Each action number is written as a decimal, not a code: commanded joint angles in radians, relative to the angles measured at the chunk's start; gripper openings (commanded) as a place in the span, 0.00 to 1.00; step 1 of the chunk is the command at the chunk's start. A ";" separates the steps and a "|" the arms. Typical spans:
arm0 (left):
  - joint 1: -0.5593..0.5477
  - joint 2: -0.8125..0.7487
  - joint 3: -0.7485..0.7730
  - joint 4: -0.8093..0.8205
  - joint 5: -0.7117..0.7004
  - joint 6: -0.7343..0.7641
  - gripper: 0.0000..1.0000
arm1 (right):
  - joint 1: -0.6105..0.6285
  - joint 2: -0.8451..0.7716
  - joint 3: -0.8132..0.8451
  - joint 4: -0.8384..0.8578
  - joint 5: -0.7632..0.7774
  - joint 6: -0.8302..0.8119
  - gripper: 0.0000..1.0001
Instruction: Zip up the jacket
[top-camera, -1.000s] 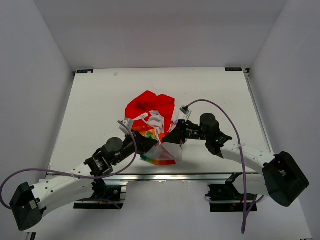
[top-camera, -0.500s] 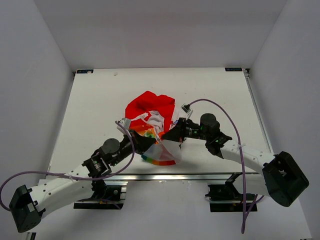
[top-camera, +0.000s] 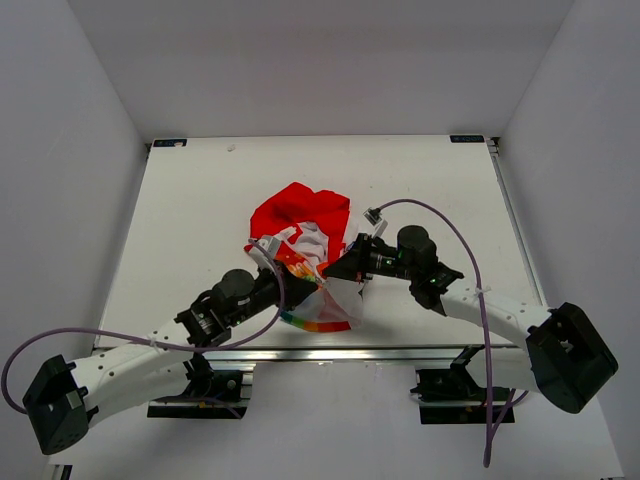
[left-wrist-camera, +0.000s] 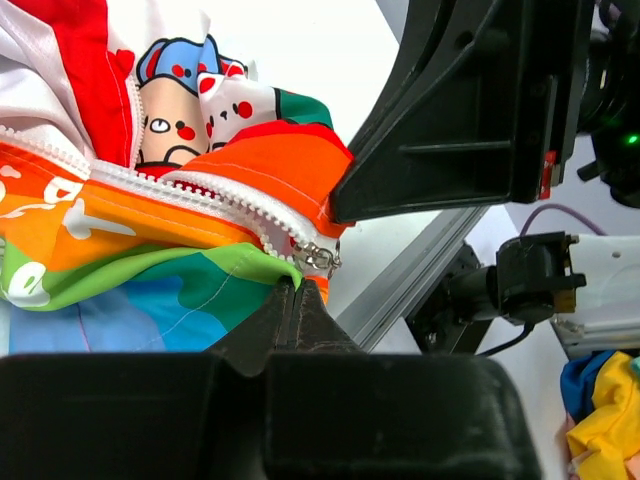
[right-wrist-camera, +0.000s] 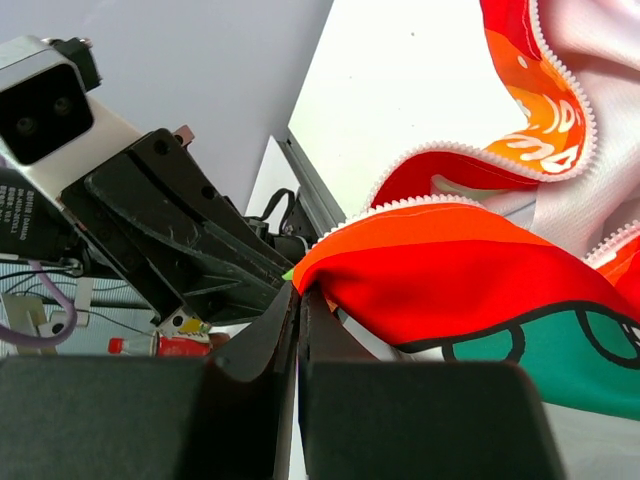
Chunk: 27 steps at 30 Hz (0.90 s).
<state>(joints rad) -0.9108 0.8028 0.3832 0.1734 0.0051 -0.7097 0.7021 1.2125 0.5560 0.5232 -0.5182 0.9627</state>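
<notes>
Near the middle of the desk (top-camera: 180, 200), a little toward its near edge, lies the jacket (top-camera: 310, 240). It is crumpled, with its red hood (top-camera: 295, 205) on the far side and the rainbow-striped half (top-camera: 315, 322) on the near side. Both arms reach in and meet at the jacket's near end.

The left fingers (left-wrist-camera: 275, 315) are pressed together, pinching the edge of the rainbow cloth just below the metal zipper slider (left-wrist-camera: 320, 258). The slider sits at the end of the white teeth.

The right fingers (right-wrist-camera: 265, 330) are closed narrow on a fold of orange-red cloth just beside that slider, close to the left pair. Away from the slider the two rows of teeth part, and the cartoon-print cloth (left-wrist-camera: 175, 90) shows beyond them.
</notes>
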 joint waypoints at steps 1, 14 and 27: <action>-0.008 -0.004 0.036 -0.072 0.108 0.039 0.00 | -0.001 -0.021 0.079 0.017 0.076 -0.001 0.00; -0.019 0.033 0.078 -0.147 0.196 0.085 0.00 | -0.004 -0.018 0.162 -0.124 0.184 -0.005 0.00; -0.194 0.154 0.161 -0.189 0.098 0.093 0.00 | 0.005 -0.011 0.208 -0.307 0.711 0.197 0.00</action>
<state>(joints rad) -1.0103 0.9493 0.5152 0.0860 -0.0643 -0.5983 0.7525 1.2007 0.6987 0.0795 -0.1768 1.0760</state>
